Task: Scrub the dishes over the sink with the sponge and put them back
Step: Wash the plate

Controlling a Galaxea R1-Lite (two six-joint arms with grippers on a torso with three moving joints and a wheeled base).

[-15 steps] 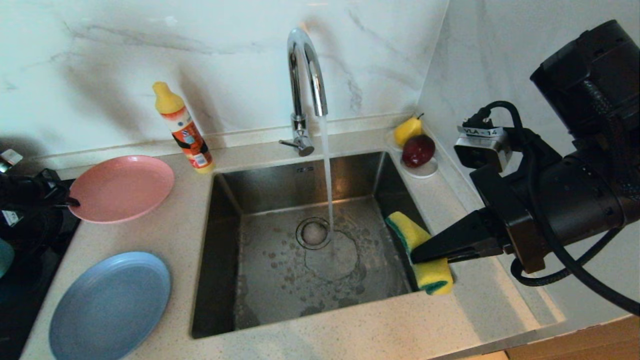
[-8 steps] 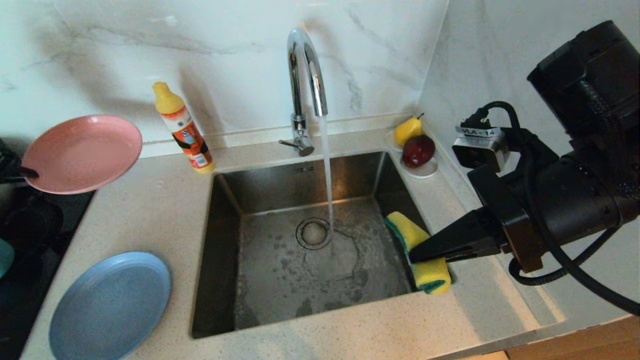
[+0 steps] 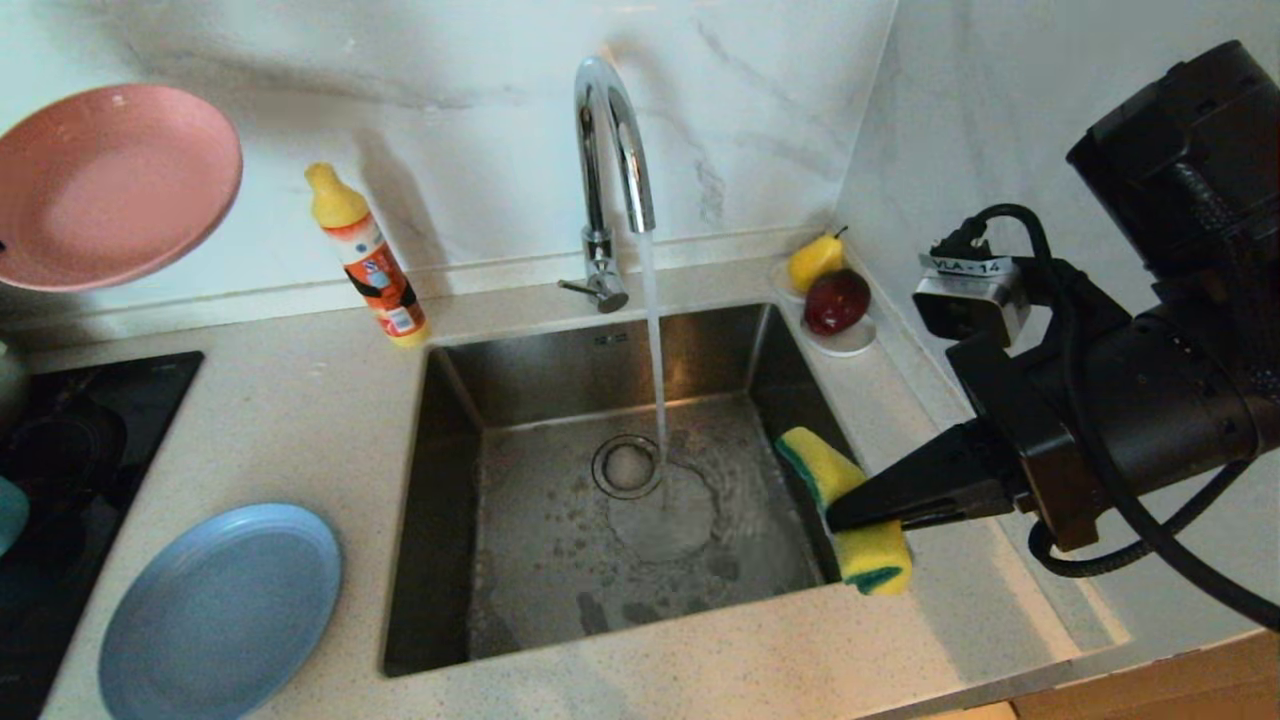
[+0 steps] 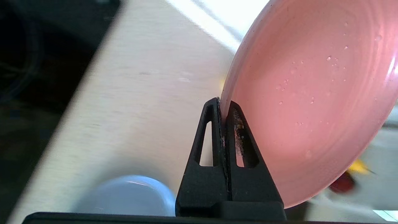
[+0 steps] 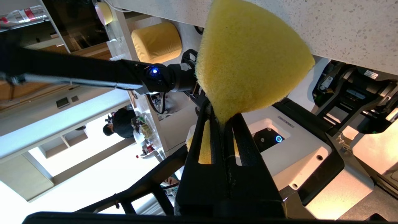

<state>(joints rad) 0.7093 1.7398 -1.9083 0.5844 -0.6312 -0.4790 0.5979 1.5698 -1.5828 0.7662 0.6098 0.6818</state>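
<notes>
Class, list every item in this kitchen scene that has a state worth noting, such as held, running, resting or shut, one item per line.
Pink plate: held in the air, gripped at its rim.
Left claw: shut on the pink plate.
Sponge: pinched, at the sink's right edge.
Right claw: shut on the sponge.
Tap: running.
Sink: wet.
Light-blue plate: flat on the counter.
Orange bottle: upright, capped.

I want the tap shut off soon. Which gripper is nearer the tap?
Right. The right gripper pinches the sponge at the sink's right rim, below the tap; the left gripper holds the pink plate far left.
</notes>
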